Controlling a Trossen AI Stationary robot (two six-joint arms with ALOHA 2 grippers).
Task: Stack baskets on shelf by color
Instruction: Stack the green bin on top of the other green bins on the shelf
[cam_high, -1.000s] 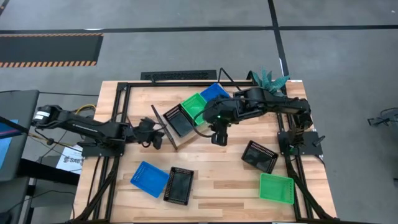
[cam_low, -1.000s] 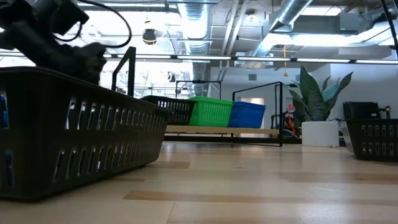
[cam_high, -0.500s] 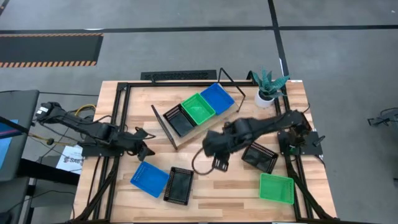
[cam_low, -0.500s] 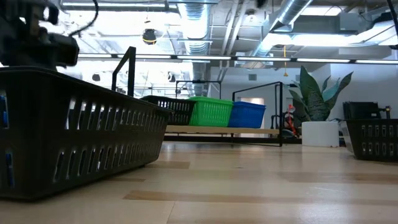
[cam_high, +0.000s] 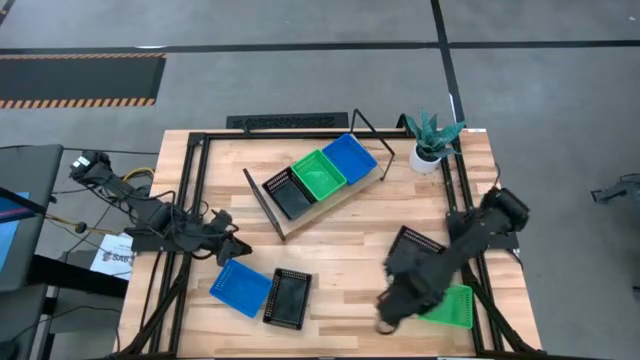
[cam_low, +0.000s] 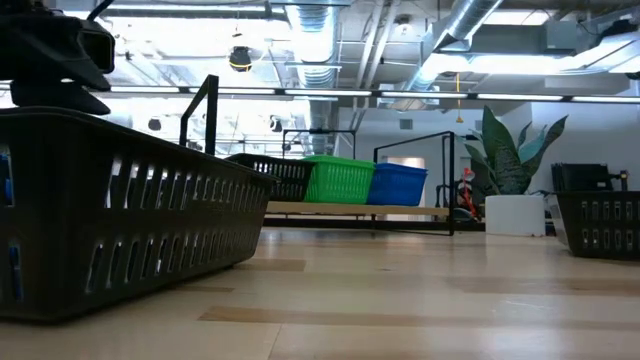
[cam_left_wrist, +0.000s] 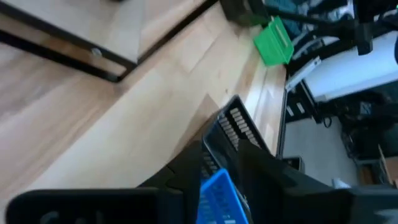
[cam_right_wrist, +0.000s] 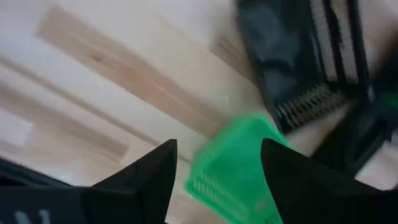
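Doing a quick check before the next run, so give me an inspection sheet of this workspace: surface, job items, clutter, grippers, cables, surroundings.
Surface: wooden table, bare between items.
Job's things: shelf angled at the far middle, holding a black, a green and a blue basket in a row. Loose on the table: blue basket, black basket beside it, second black basket, green basket.
Clutter: potted plant at the far right corner.
Grippers: left gripper near the blue basket; right gripper, open, by the green basket, holding nothing.
Cables: wires off the table's left edge.
Surroundings: grey floor; no person seen.
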